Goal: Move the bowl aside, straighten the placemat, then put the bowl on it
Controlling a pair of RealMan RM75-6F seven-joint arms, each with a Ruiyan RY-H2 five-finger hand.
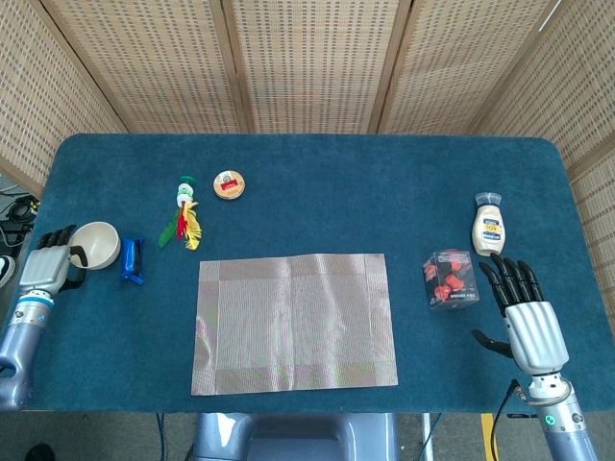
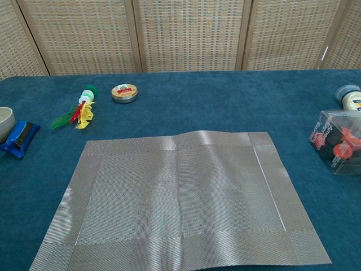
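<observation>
The bowl (image 1: 95, 245) sat at the far left edge of the blue table (image 1: 317, 182), upright, w/ the left hand (image 1: 50, 261) right up against its left side; the thumb looked hooked at the rim, but from the head view I couldn't tell whether it really had a grip or was only touching. In the chest view just a sliver of the bowl showed at the frame's left edge, no hand. Just right of the bowl lay a blue packet (image 1: 132, 260), close beside it, maybe touching. The mat (image 1: 294, 323) lay flat-ish in the middle near the front edge, roughly square to the table, w/ a slight ripple along its far edge seen from the chest cam, nothing on it, well apart from the bowl. Beyond the mat's left corner was a feather toy (image 1: 184, 217), and next to that a small round tin (image 1: 229, 184). On the right side stood a clear box (image 1: 450, 279) w/ red bits inside, and behind it, near but apart, a squeeze bottle (image 1: 489, 226) lying on its side, cap pointing away. The right hand (image 1: 527, 317) hovered well above the table at the front right, fingers stretched out and apart, thumb out to the side, holding nothing, just beside the box but not touching it.
</observation>
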